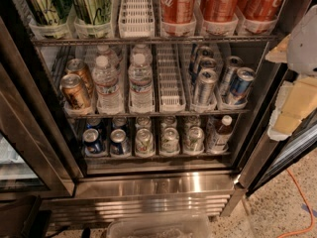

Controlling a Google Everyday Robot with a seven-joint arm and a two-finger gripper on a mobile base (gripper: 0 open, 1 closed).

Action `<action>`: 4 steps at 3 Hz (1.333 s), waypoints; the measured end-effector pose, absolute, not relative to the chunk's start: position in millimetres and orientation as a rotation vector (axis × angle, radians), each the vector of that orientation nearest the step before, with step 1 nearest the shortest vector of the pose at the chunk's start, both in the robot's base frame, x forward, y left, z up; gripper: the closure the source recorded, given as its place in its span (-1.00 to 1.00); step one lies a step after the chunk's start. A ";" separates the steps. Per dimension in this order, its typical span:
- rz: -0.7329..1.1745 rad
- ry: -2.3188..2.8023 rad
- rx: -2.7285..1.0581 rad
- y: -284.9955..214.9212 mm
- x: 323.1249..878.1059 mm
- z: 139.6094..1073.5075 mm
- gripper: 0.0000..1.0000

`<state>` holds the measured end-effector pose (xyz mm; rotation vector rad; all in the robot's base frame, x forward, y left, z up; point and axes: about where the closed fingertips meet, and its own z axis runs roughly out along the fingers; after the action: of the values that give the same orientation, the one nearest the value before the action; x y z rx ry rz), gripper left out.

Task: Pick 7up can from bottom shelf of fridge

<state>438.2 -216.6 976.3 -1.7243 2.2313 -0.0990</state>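
Green-and-white print marks the 7up can, which stands at the front of its lane on the bottom shelf of the fridge, 3 lanes left of the white-capped bottle that ends the row. The gripper hangs up and to the right of that bottle, outside the cabinet and well apart from every can. Nothing from the shelf seems to be in it, and it is fully open.

The step in hand looks like the approach. To do it well, the gripper should drop to the bottle's level and travel left past it. It should then enter straight along the lane, low enough to clear the rack above, and close on the can's side below the rim. 2 blue cans sit further left of the bottle, the nearer just beside the target, so a narrow, centred entry should avoid knocking them.

The 2 pale cans between target and bottle look much like it and no label reads clearly, so the choice is a judgement. Cans behind the front row are mostly hidden. The gripper is cut off at the picture's edge.
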 end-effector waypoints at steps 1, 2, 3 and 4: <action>-0.099 2.231 -1.724 -216.6 438.2 976.3 -1.00; -0.079 2.228 -1.709 -215.6 436.2 971.1 -1.00; -0.073 2.210 -1.681 -211.9 423.2 947.3 -1.00; -0.088 2.160 -1.707 -204.9 412.1 894.5 -1.00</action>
<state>412.1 -204.9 894.5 -1.7065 2.1600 -0.0882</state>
